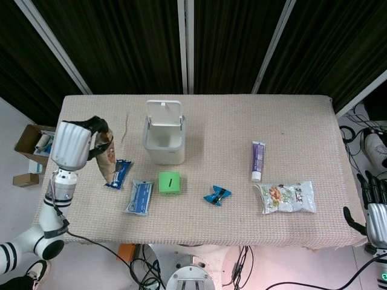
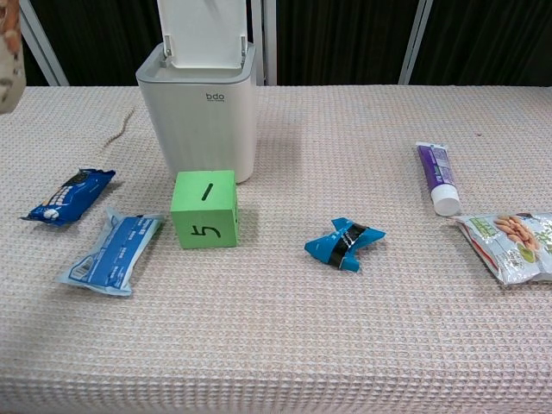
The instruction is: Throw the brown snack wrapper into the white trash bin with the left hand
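Observation:
My left hand [image 1: 75,143] is raised above the table's left side and holds the brown snack wrapper [image 1: 106,157], which hangs down from its fingers. In the chest view only the wrapper's lower end [image 2: 9,60] shows at the top left corner. The white trash bin [image 1: 164,140] [image 2: 201,112] stands open at the back centre-left, lid tipped up, to the right of the held wrapper. My right hand [image 1: 373,208] is off the table's right edge, low, fingers apart and holding nothing.
On the table lie a dark blue snack bar [image 1: 118,174], a light blue packet [image 1: 139,197], a green cube [image 1: 169,182], a blue twisted wrapper [image 1: 217,195], a purple tube [image 1: 258,160] and a nut bag [image 1: 286,197]. A thin cord [image 1: 124,128] lies at the back left.

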Motion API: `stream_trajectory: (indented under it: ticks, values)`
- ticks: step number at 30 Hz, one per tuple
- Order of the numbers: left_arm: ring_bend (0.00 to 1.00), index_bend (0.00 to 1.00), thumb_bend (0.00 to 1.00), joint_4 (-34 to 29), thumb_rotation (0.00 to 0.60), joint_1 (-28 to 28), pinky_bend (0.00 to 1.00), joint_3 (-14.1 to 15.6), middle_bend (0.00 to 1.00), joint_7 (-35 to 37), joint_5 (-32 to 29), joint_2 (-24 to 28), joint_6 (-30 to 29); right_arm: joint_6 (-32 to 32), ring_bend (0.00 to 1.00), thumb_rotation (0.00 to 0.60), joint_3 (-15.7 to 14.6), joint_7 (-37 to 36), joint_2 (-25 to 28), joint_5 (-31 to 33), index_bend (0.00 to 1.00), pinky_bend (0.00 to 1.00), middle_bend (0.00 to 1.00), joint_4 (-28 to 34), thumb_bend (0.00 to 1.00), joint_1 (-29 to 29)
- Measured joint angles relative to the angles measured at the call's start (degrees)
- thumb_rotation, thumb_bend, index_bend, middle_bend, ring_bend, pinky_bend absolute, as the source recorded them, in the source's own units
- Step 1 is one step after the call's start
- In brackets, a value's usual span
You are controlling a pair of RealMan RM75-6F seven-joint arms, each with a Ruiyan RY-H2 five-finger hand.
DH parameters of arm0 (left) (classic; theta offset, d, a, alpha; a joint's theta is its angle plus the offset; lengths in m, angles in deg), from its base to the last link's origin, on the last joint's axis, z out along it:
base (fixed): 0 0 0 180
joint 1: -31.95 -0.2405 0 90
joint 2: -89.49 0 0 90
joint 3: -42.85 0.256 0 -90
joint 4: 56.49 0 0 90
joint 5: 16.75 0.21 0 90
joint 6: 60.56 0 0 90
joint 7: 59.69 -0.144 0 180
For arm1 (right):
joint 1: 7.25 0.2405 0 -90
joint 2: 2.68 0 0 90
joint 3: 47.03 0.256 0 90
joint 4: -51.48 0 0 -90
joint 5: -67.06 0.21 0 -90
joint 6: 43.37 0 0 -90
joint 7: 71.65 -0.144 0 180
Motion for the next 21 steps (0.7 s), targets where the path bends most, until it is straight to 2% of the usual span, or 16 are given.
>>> stream_trajectory:
  ticks: [4, 10, 21]
  values:
    - [0.87, 0.76, 0.47, 0.53, 0.600, 3.87, 0.98, -3.61, 0.84, -0.01, 0.04, -3.10, -0.70, -0.36, 0.00, 0.600, 0.20, -0.34, 0.09, 0.53, 0.00, 0.00, 0.00, -0.18, 0.30, 0.07]
    - [0.87, 0.77, 0.47, 4.33, 0.600, 9.22, 0.98, -5.22, 0.84, -1.79, 0.12, -8.08, 1.14, -1.36, 0.00, 0.600, 0.25, -0.61, 0.11, 1.20, 0.00, 0.00, 0.00, -0.58, 0.30, 0.34]
    - [0.87, 0.77, 0.47, 19.28, 0.600, 18.40, 0.98, -8.19, 0.84, 0.57, 0.03, -16.92, 3.31, -1.56, 0.00, 0.600, 0.94, -1.82, 0.83, 3.15, 0.00, 0.00, 0.00, -0.87, 0.30, -0.09]
